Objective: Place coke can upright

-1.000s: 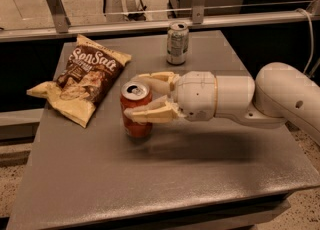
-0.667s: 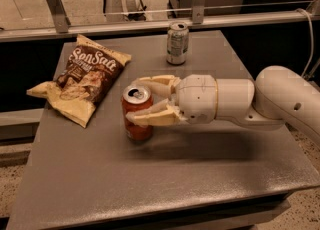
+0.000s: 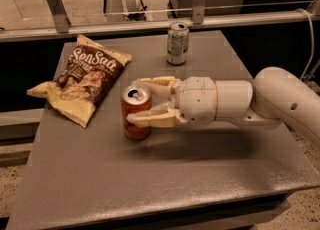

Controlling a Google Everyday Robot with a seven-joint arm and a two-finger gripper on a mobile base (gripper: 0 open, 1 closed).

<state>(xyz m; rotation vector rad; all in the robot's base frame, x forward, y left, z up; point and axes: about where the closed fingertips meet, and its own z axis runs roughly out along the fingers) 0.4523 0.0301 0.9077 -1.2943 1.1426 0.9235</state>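
The coke can (image 3: 136,119), red with a silver top, stands upright on the grey table (image 3: 165,174), left of centre. My gripper (image 3: 142,101) reaches in from the right at the end of the white arm (image 3: 235,103). Its two tan fingers (image 3: 150,120) sit on either side of the can, one behind it and one in front, opening around its upper part. The can's base rests on the table top.
A brown and yellow chip bag (image 3: 82,81) lies at the table's back left. A silver-green can (image 3: 177,43) stands upright at the back centre. A metal rail (image 3: 150,21) runs behind the table. The table's front edge is near the bottom of the view.
The gripper has opened; the gripper and the coke can keep about the same place.
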